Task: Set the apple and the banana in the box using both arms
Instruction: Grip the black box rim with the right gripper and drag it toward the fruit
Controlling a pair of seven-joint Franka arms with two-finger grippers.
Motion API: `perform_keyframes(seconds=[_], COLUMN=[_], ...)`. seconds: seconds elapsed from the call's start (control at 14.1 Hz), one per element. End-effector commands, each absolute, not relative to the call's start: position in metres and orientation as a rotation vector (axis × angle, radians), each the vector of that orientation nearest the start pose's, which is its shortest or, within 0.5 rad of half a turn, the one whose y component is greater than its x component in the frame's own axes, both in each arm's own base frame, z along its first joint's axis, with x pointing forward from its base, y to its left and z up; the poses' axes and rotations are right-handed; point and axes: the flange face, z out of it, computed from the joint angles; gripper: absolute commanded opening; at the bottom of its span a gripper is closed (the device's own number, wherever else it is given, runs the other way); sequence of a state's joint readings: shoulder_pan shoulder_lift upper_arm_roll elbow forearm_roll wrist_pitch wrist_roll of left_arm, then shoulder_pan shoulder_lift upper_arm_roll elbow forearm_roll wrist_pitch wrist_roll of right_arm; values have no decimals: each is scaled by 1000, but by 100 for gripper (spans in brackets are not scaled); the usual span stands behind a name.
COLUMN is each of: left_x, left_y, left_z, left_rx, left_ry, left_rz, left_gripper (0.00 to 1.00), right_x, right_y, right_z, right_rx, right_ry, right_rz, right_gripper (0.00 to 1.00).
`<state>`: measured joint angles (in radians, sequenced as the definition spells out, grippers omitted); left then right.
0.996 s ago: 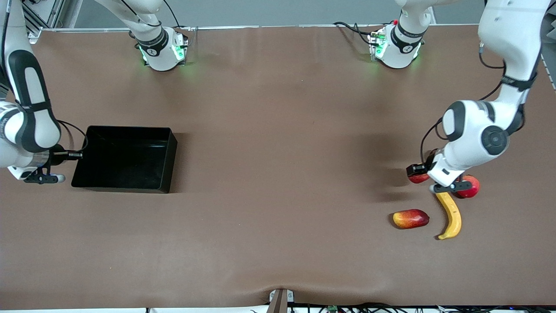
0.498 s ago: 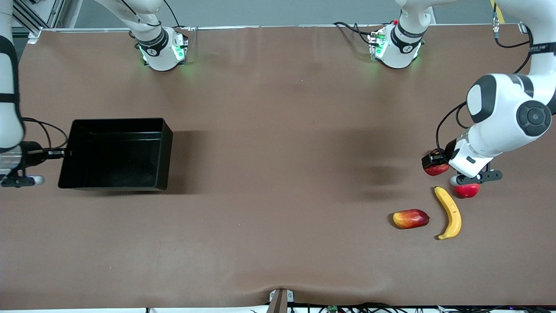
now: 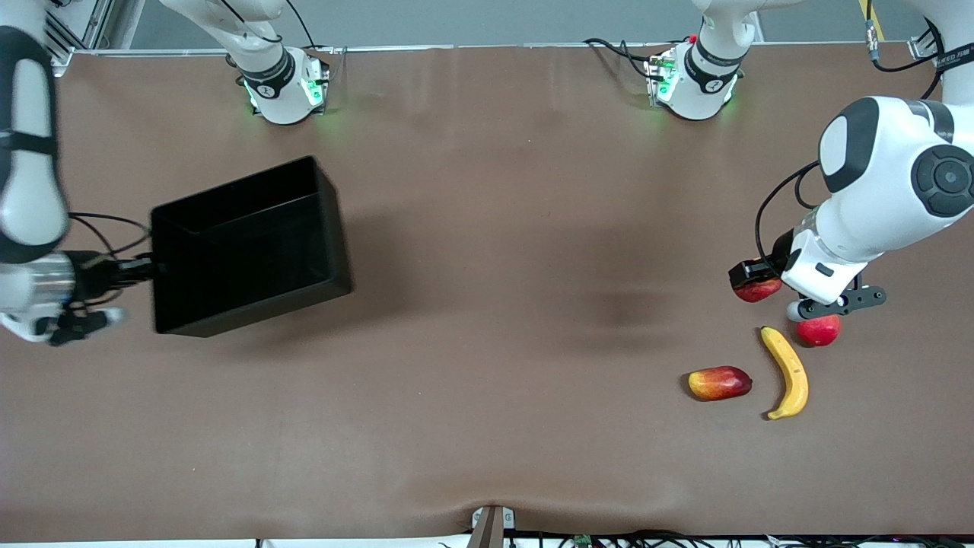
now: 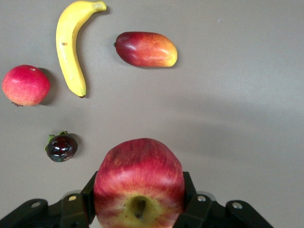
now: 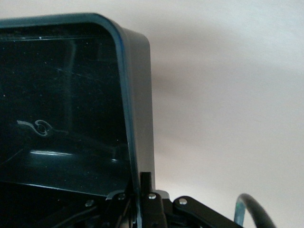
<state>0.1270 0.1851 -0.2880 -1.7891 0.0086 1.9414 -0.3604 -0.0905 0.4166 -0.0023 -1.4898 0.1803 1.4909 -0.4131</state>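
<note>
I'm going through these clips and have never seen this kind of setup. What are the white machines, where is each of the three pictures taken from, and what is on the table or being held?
The white machines are two robot arms bolted along one edge of a brown table. One picture looks down from a high camera facing them; the other two come from cameras on each arm's wrist.

The left gripper is shut on the apple, held in the air over the table's left-arm end. Below it lie the banana, a red-and-yellow oblong fruit, a round red fruit and, seen only in the left wrist view, a small dark fruit.

The right gripper is clamped on one wall of the black box, which looks lifted and tilted over the right-arm end. Nothing shows in the box; its floor is only partly visible.
</note>
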Motion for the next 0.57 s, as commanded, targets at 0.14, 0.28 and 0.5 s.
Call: perform_keyframes(seconds=[0.14, 0.28, 0.5], left_x=[605, 607, 605], left_y=[-98, -101, -108], left_z=[465, 474, 474], left_rx=[-3140, -3137, -3109], left_ry=[-326, -324, -320], left_rz=[57, 42, 38], left_gripper=[0, 0, 0], right_x=[623, 619, 616], right_y=[75, 131, 188], right_z=[434, 430, 422], right_rx=[-2869, -2901, -2811], right_ry=[-240, -81, -28], right_rz=[551, 556, 521], right_gripper=[0, 0, 0])
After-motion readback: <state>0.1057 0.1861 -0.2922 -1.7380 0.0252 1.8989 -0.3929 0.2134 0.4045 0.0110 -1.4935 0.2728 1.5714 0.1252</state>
